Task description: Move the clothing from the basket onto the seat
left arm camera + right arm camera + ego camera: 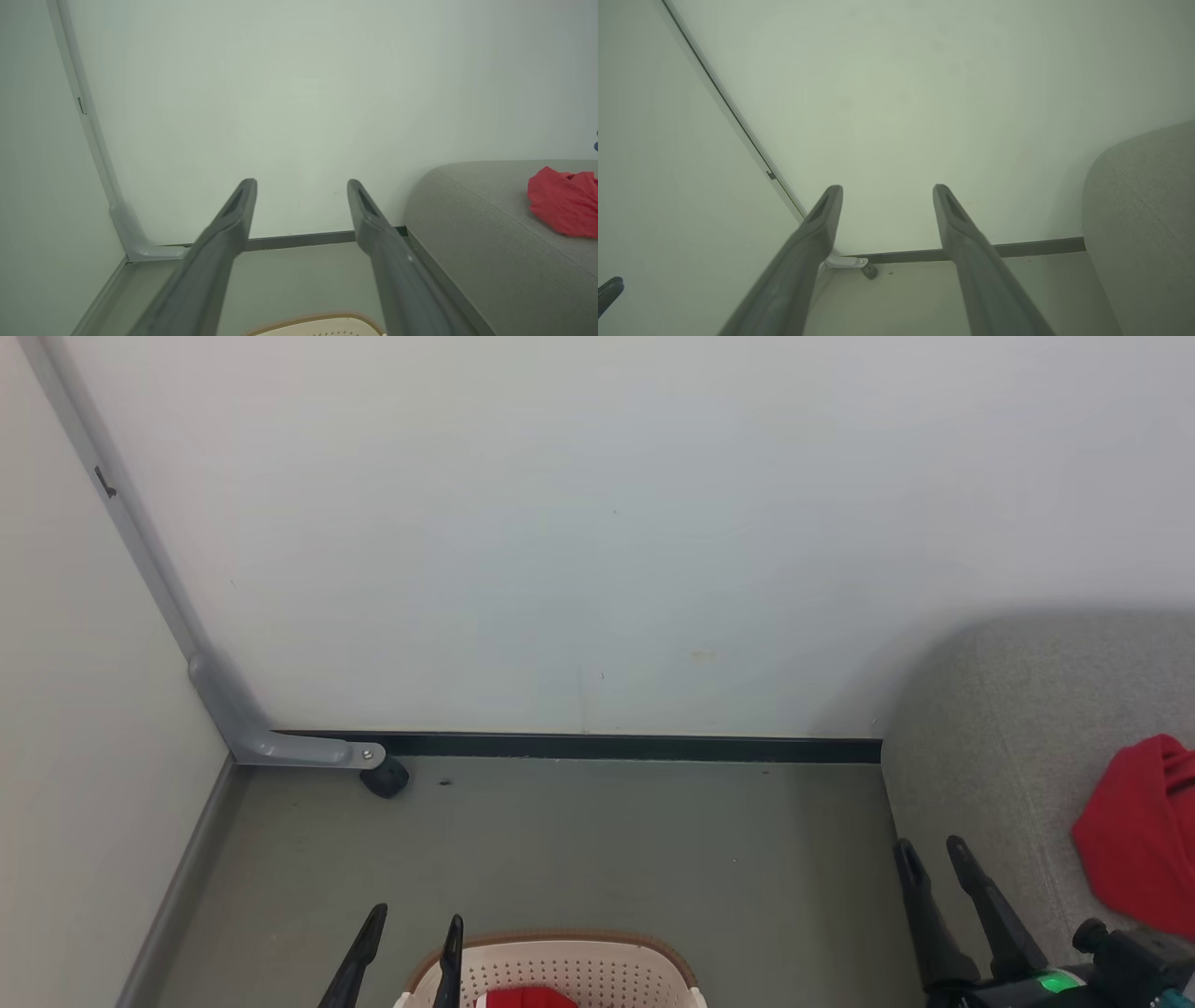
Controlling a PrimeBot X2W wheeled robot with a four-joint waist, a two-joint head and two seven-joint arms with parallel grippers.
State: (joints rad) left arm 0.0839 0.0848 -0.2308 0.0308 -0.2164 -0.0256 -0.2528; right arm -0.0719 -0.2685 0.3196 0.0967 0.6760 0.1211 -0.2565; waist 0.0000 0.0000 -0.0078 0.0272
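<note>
Pale wall (597, 523): fills the upper two thirds of the head view, with a second wall plane meeting it at the left. Grey floor (579, 840): lower centre, bare between wall and basket. Seat (1008, 709): grey woven cushion with a rounded corner, at the right edge of the head view and the right of both wrist views (476, 242) (1143, 196). Basket (579, 971): cream, perforated, brown-rimmed, standing on the floor at the bottom centre and cut off by the frame edge; well apart from the seat. Red garment (1139, 831): crumpled on the seat at the far right, also in the left wrist view (563, 200). Right gripper (930, 845): lower right, in front of the seat's edge, fingers spread with a clear gap (887, 188), holding nothing. Left gripper (416, 915): bottom, at the basket's left rim, fingers likewise parted and empty (301, 184). Black baseboard (635, 747): runs along the foot of the wall. Grey frame leg (308, 749): slants down the corner at left, ending in a dark caster (385, 778). Second red garment (527, 998): a sliver inside the basket at the bottom edge.
</note>
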